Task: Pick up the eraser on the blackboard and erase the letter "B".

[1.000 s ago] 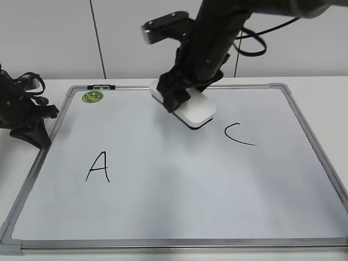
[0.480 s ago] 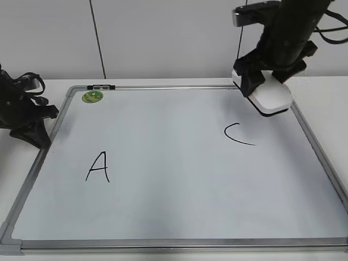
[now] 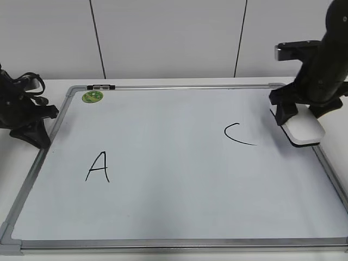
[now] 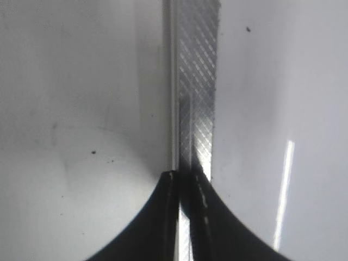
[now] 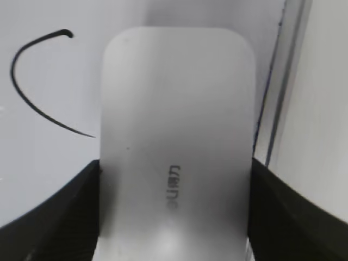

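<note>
The blackboard [image 3: 179,190] is a white dry-erase board with a silver frame, lying flat. My right gripper [image 3: 302,122] is shut on the white eraser [image 3: 304,130], holding it at the board's right edge, right of the black "C" [image 3: 236,134]. In the right wrist view the eraser [image 5: 176,141] sits between the black fingers, with the "C" [image 5: 38,87] to its left. No letter "B" shows; the board's middle is bare. The black "A" [image 3: 98,167] is at the left. My left gripper [image 3: 30,133] rests at the board's left edge, shut [image 4: 185,179] over the frame strip [image 4: 198,81].
A round green magnet [image 3: 92,97] sits at the board's far left corner, by a small black clip [image 3: 101,86] on the frame. The white table [image 3: 326,87] surrounds the board. A white panelled wall [image 3: 163,38] stands behind.
My right gripper has carried the eraser from the board's upper middle to the right and down, to the right edge beside the "C". The left arm has not moved.
</note>
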Robot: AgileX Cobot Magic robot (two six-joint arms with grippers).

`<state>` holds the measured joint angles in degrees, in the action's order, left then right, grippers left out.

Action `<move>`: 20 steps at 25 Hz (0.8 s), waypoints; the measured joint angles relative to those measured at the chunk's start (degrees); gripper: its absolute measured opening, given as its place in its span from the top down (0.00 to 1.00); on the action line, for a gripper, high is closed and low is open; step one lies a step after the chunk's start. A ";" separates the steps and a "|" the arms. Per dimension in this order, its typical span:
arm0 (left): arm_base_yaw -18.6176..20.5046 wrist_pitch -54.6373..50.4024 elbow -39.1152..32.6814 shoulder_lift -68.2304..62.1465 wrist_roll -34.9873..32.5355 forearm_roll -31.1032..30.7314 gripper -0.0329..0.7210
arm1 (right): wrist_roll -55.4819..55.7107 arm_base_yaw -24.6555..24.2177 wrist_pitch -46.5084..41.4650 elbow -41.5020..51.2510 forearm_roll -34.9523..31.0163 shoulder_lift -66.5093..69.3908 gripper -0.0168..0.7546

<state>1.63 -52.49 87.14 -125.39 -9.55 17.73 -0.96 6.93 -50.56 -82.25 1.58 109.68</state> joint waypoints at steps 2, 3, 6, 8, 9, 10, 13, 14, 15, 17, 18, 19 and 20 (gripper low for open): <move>0.00 0.00 0.00 0.00 0.00 0.00 0.93 | 0.13 -1.67 1.89 2.49 0.00 -0.28 0.30; 0.00 0.00 0.00 0.00 0.00 0.00 0.93 | 0.24 -2.23 2.93 3.66 0.00 -0.28 0.30; 0.00 0.00 0.00 0.00 0.00 0.00 0.93 | 0.24 -3.65 5.20 5.62 0.00 -0.28 0.30; 0.00 0.00 0.00 0.00 0.00 0.00 0.93 | 0.36 -3.99 6.76 5.77 -0.09 -0.28 0.30; 0.00 0.00 0.00 0.00 0.00 0.00 0.93 | 0.36 -4.01 7.25 5.77 -0.12 -0.28 0.30; 0.00 0.00 0.00 0.00 0.00 0.00 0.93 | 0.36 -4.01 7.81 5.77 -0.28 -0.16 0.30; 0.00 0.00 0.00 0.00 0.00 0.00 0.93 | 0.46 -4.11 8.58 5.77 -0.49 0.75 0.30; 0.00 0.00 0.00 0.00 0.00 0.00 0.93 | 0.46 -4.11 8.68 5.77 -0.49 1.22 0.30; 0.00 0.00 0.00 0.00 0.00 0.00 0.93 | 0.46 -4.11 8.93 5.77 -0.49 1.62 0.30; 0.00 0.00 0.00 0.00 0.00 0.00 0.93 | 0.96 -4.22 9.53 5.77 -0.57 2.00 0.30; 0.00 0.00 0.00 0.00 0.00 0.00 0.93 | 0.96 -4.49 9.97 5.77 -0.68 2.00 0.30; 0.00 0.00 0.00 0.00 0.00 0.00 0.93 | 0.96 -4.72 10.34 5.77 -0.71 2.00 0.30; 0.00 0.00 0.00 0.00 0.00 0.00 0.93 | 0.96 -5.10 10.75 5.77 -0.83 2.00 0.30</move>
<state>1.63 -52.49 87.14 -125.39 -9.55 17.73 0.00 1.83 -39.81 -76.48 0.76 111.67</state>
